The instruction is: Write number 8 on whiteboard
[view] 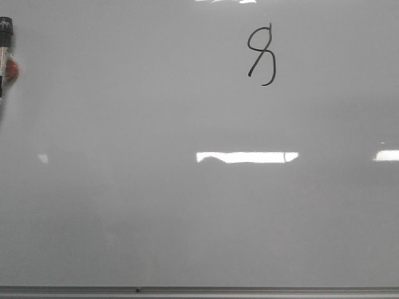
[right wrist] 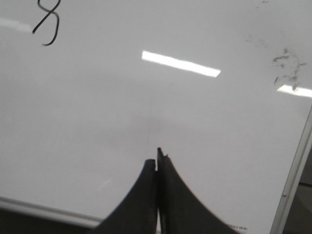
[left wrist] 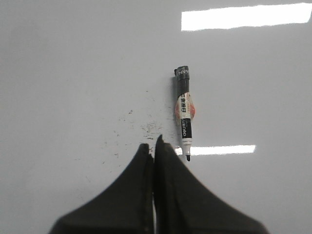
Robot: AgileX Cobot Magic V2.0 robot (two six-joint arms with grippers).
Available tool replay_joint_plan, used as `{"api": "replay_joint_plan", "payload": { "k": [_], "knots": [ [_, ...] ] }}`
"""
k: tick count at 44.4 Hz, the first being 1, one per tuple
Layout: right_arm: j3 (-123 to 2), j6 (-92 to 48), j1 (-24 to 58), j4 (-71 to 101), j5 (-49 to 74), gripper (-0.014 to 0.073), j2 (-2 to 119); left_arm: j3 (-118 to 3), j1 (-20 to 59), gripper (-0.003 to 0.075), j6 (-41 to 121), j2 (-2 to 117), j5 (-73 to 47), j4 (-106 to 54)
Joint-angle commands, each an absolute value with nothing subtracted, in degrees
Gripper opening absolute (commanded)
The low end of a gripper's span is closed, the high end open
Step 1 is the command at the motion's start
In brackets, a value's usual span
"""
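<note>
Hanging marker [left wrist: 184, 115], number 8 [view: 262, 55] on whiteboard [view: 156, 218]

Front view faces whiteboard [view: 124, 218]; wrist views look at it closer.

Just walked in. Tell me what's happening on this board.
A number 8 is already drawn in black on the whiteboard, its lower loop left open. The marker hangs uncapped on the board near the left claw, which is shut and holds nothing. The right claw is also shut and empty. Neither arm is handling anything right now.
</note>
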State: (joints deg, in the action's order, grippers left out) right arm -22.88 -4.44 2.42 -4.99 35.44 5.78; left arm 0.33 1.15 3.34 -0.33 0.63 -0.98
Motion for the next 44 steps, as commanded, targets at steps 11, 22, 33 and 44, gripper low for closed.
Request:
{"api": "replay_joint_plan", "payload": {
  "k": [11, 22, 33, 44],
  "knots": [
    [-8.73, -5.25, -4.52, -1.79, 5.81, -0.0067, 0.00, 0.48, 1.16, -0.0019, 3.42, -1.43, 5.25, -1.40],
    [-1.94, -4.65, -4.45, 0.00, -2.62, -0.0067, -1.67, 0.48, 1.16, -0.0019, 3.42, -1.43, 5.25, -1.40],
    [1.30, -4.55, -4.45, 0.00, -6.06, -0.0067, -1.67, 0.48, 1.16, -0.0019, 3.42, -1.43, 5.25, -1.40],
    [1.30, -4.05, -4.45, 0.00, -6.01, -0.0067, -1.67, 0.48, 1.16, -0.0019, 3.42, -1.43, 5.25, -1.40]
  ]
}}
